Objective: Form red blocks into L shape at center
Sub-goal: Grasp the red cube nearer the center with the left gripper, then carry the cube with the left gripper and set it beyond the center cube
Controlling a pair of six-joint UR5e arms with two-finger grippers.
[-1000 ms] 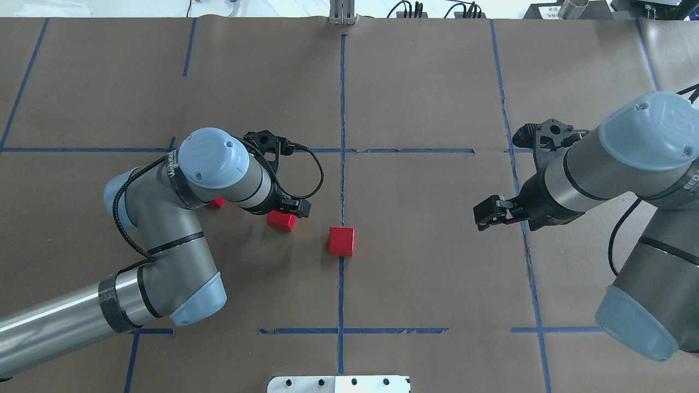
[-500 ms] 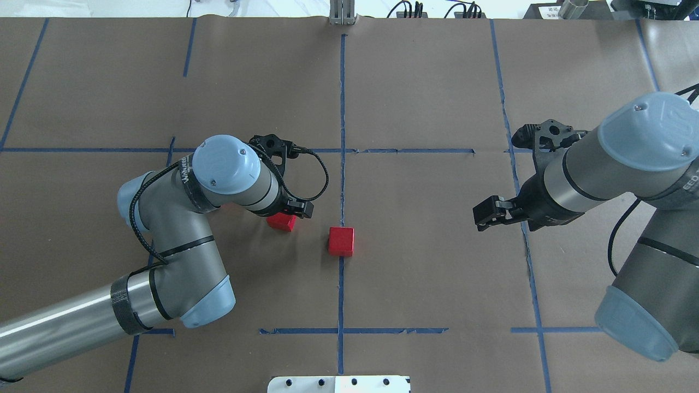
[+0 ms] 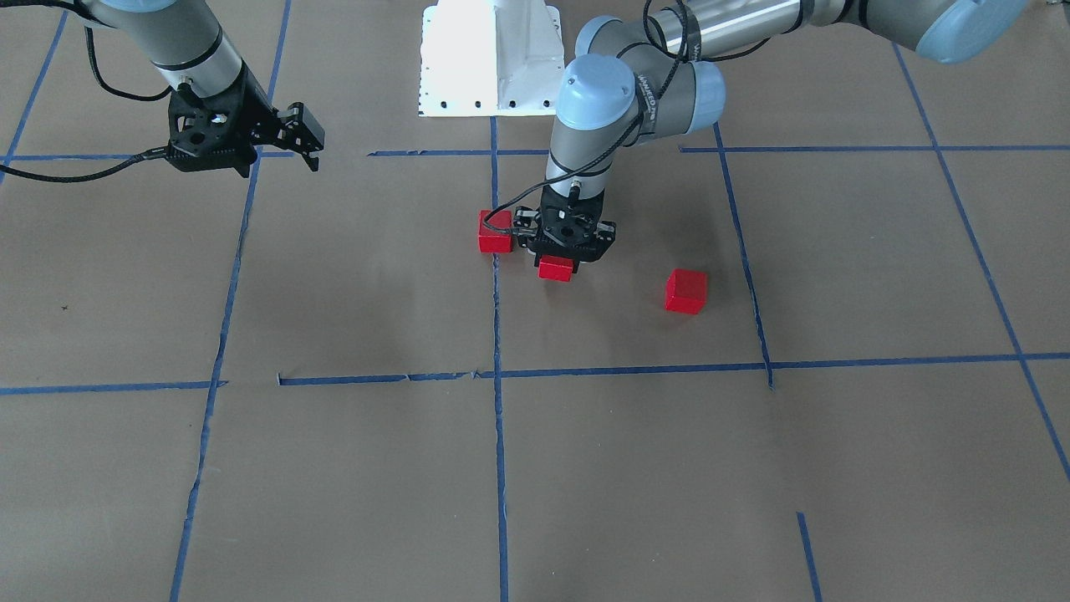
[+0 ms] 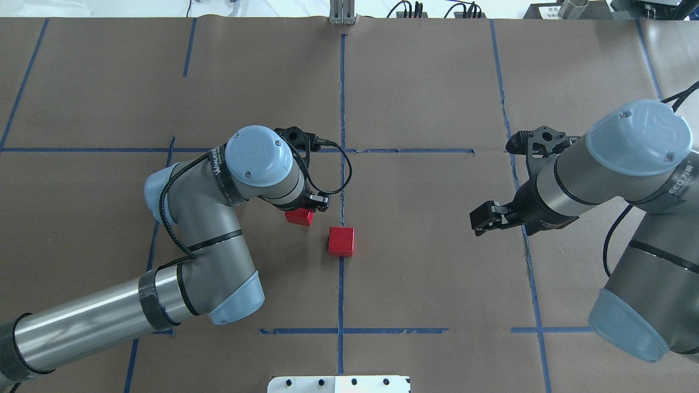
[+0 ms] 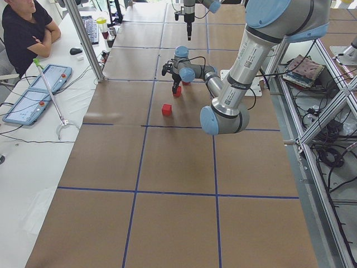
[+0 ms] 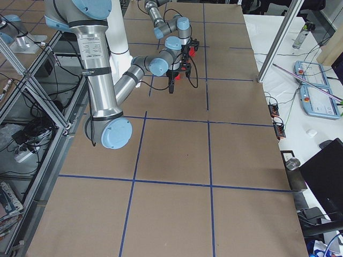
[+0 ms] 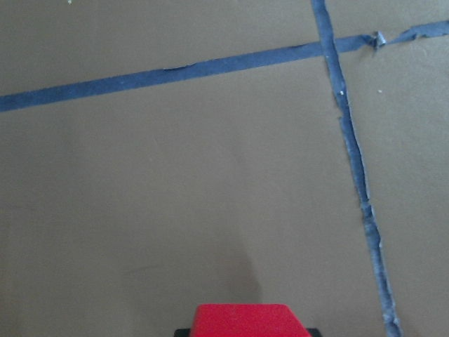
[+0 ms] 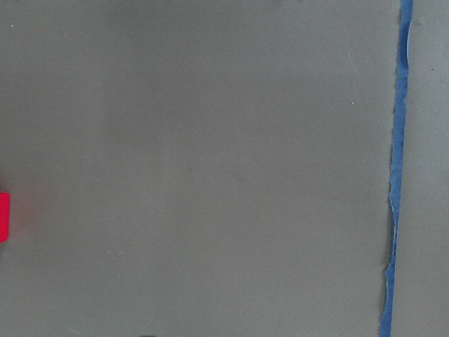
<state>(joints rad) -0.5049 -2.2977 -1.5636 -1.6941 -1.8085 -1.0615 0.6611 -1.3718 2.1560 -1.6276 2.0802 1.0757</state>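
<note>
Three red blocks show in the front-facing view. One red block (image 3: 495, 232) (image 4: 341, 241) rests on the long blue tape line (image 4: 342, 180) at the center. My left gripper (image 3: 558, 255) (image 4: 306, 210) is shut on a second red block (image 3: 556, 268) (image 4: 300, 216), held low over the paper just left of that line; its top also shows in the left wrist view (image 7: 245, 319). The third red block (image 3: 686, 291) lies apart on my left side, hidden under my left arm in the overhead view. My right gripper (image 3: 311, 138) (image 4: 479, 221) is open and empty, well right of the center.
The white robot base plate (image 4: 338, 383) (image 3: 493, 58) sits at the near table edge. Blue tape lines (image 4: 415, 150) cross the brown paper. A seated person (image 5: 22, 28) and a side table with tablets are beyond the far edge.
My left arm has moved right toward the center line, carrying its red block with it. It now covers the third block in the overhead view. My right gripper has barely moved.
</note>
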